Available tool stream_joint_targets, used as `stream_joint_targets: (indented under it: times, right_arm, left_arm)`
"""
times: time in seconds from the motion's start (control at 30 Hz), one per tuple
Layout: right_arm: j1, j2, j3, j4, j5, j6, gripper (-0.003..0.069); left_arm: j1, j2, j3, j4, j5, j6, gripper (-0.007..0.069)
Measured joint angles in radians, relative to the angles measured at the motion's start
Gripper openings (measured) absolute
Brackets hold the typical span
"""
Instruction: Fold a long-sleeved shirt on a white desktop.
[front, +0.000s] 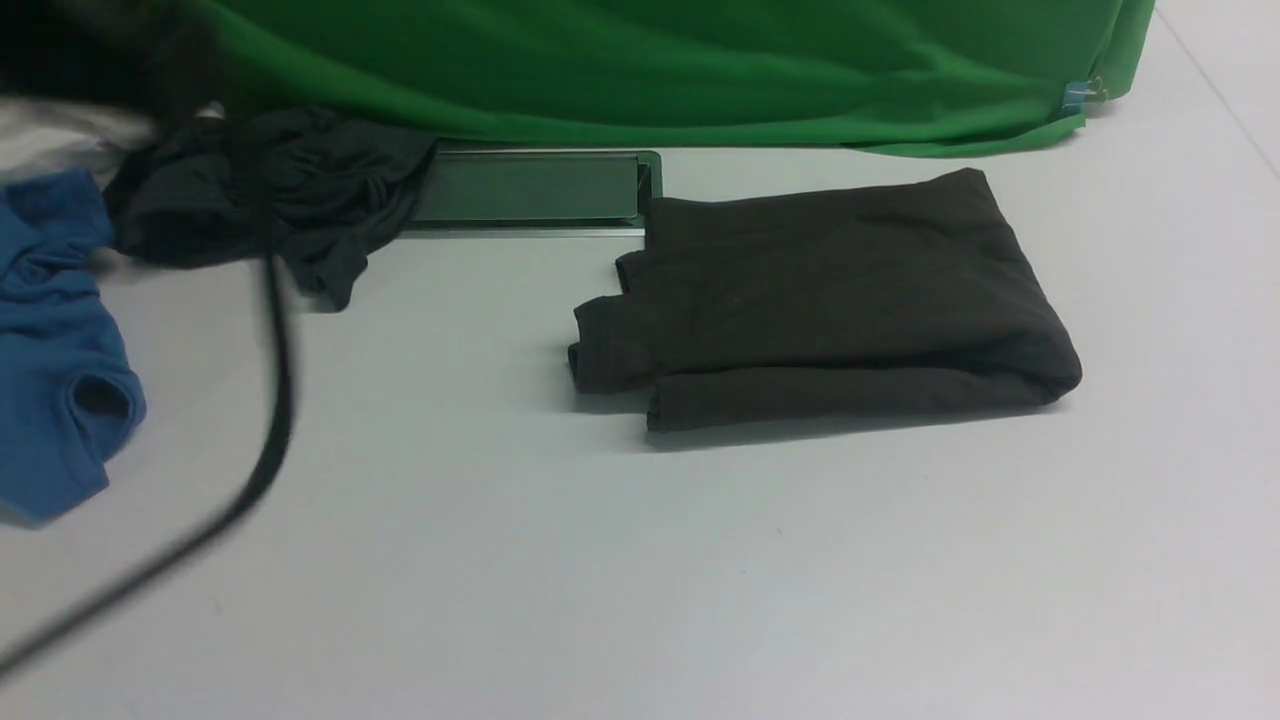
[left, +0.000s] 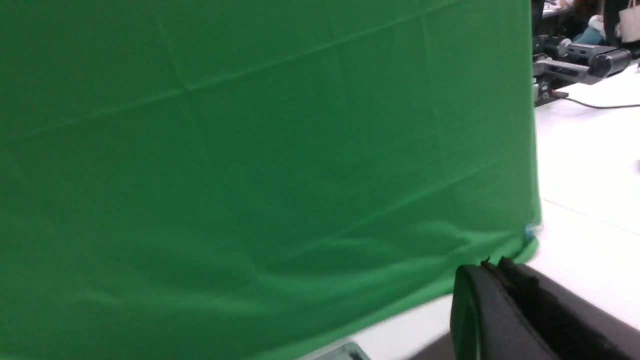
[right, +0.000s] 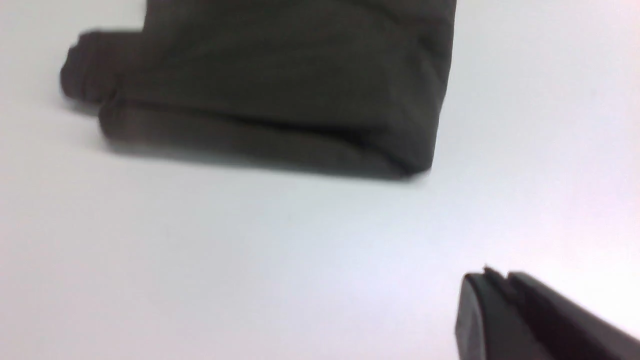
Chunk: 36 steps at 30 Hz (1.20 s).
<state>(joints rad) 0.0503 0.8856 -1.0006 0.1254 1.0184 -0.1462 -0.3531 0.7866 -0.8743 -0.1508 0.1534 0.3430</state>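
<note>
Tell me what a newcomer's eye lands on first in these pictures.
The green backdrop across the far edge of the desktop grabs the eye first. In front of it, right of centre, lies the dark shirt, folded into a compact bundle with nothing holding it. At far left sit a bright blue garment and a crumpled dark teal-grey one, with a blurred black cable crossing before them.

White desktop (front: 640, 560) bears folded shirt (front: 830, 300) (brownish-black).

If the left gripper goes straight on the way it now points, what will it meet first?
Most likely the green cloth backdrop, which fills the view beyond the shut left gripper; depth is unclear.
</note>
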Motion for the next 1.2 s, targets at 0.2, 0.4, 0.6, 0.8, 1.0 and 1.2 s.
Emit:
stream_joint_targets:
  times: [0.2,0.4,0.6,0.8,1.0,1.2]
  right_arm:
    - [0.0,-0.324,0.213,0.0,-0.007,0.029,0.0053]
    - [0.001,-0.568,0.329,-0.001,-0.011,0.106,0.0062]
    - [0.001,-0.682,0.461,-0.041,-0.298,0.22,0.0062]
    - [0.001,-0.688,0.602,-0.056,-0.578,0.259,0.0092]
    - [0.001,-0.688,0.708,-0.057,-0.583,0.268,0.0169]
    - [0.001,-0.688,0.762,-0.057,-0.593,0.268,0.0209]
  left_arm:
    - [0.0,-0.31,0.37,-0.011,0.008,-0.02,0.0017]
    - [0.0,-0.576,0.603,0.002,-0.007,-0.035,0.0017]
    - [0.0,-0.678,0.735,0.023,-0.026,-0.035,0.0017]
    - [0.0,-0.68,0.815,0.023,-0.03,-0.036,0.0017]
    - [0.0,-0.68,0.878,0.023,-0.027,-0.036,0.0017]
    - [0.0,-0.68,0.88,0.023,0.009,-0.036,0.0017]
